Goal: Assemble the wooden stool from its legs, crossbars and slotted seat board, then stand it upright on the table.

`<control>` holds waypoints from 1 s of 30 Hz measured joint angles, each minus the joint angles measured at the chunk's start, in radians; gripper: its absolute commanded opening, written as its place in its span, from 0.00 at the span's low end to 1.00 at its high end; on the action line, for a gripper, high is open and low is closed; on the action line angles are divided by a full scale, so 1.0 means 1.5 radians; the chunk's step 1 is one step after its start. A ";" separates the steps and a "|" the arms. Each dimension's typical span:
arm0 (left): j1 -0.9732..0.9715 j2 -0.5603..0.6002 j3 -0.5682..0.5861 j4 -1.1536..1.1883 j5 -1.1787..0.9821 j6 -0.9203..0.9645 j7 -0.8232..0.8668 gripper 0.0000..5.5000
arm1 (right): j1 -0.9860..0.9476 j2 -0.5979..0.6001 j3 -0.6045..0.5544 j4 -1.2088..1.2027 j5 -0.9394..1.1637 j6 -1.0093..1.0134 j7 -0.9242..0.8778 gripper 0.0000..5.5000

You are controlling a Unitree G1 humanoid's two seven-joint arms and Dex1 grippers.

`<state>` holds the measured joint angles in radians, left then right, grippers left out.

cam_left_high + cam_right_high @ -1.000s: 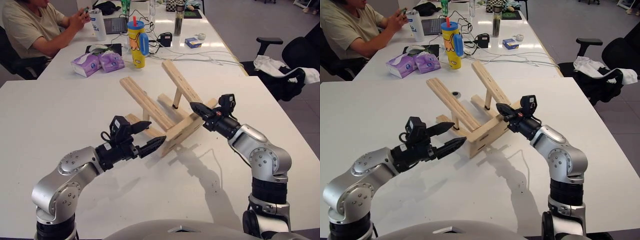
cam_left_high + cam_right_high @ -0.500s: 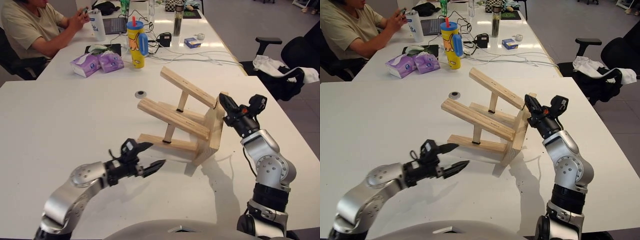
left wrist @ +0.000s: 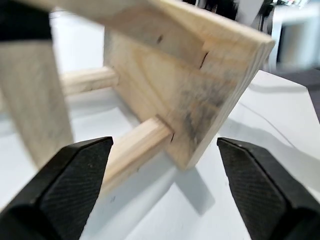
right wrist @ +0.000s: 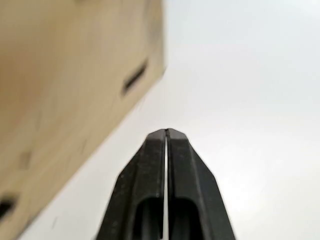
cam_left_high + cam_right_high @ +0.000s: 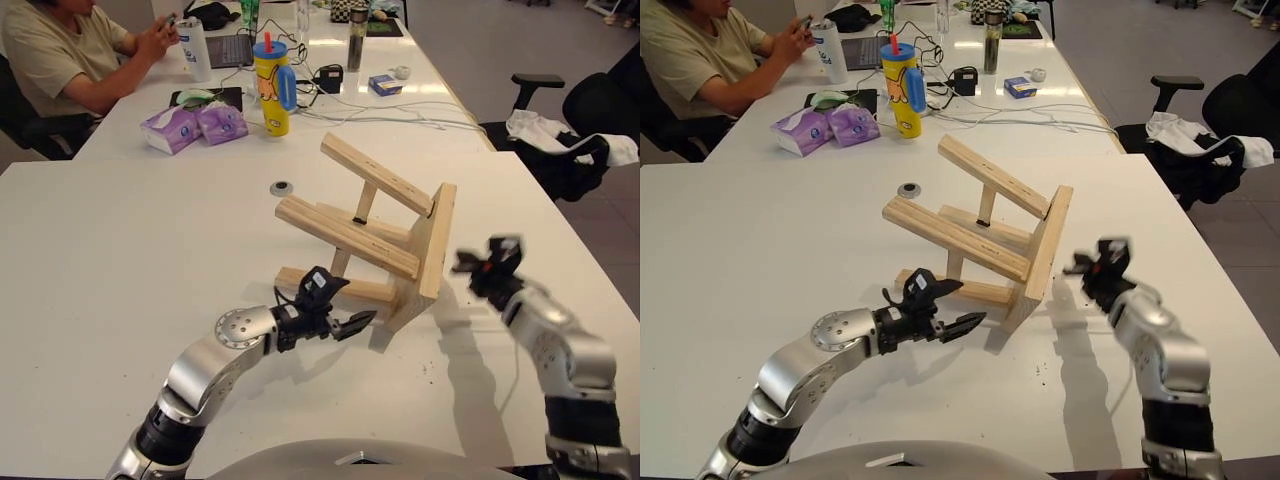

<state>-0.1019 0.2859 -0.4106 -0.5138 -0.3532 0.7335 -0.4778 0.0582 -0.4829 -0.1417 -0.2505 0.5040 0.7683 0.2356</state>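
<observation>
The stool (image 5: 380,235) is lying on its side near the middle of the table (image 5: 120,260). It is looking fully put together, with legs and crossbars seated in the seat board (image 5: 436,245). The board is standing on one edge, almost vertical. The legs are pointing toward the robot's left, the upper ones sticking up into the air.

A second ago the stool was lying on its side but turned another way, with the right pincer (image 5: 460,265) pressing at the seat board. Half a second ago it had been swivelled round on the table, and it is keeping that same pose now.

The change is in the arms. The right pincer has moved off from the board's top edge and is pulling back to the right. It is now hanging apart from the board with its fingers pressed together on nothing. The left pincer (image 5: 352,303), which had been waiting farther back, is moving in low. Its fingers are spread wide just beside the bottom corner of the board, where the lowest leg (image 5: 288,277) is joining it. The left wrist view is showing that corner between the open fingers (image 3: 75,172), not yet touched.

This is probably a handover of the work: building seems done and only the righting is left. The stool is resting steadily on its side for the moment. The left pincer appears to be lining up to grip or lever the lower edge for the last quarter turn onto the legs. A careless nudge there could turn it on the table.
</observation>
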 measured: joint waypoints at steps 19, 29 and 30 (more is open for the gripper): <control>0.050 0.100 0.065 0.038 0.042 -0.054 -0.022 0.71 | -0.037 0.058 0.082 -0.152 0.120 0.041 0.115 0.01; 0.038 0.034 0.036 0.063 0.076 -0.054 0.030 0.71 | -0.083 0.097 0.133 -0.145 0.128 0.054 0.130 0.01; 0.034 0.029 0.039 0.070 0.083 -0.054 0.035 0.71 | -0.084 0.097 0.133 -0.144 0.129 0.054 0.134 0.01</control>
<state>-0.0515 0.3301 -0.3528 -0.4081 -0.2292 0.6520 -0.4253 -0.0685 -0.3376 0.0572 -0.4665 0.6968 0.8493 0.4362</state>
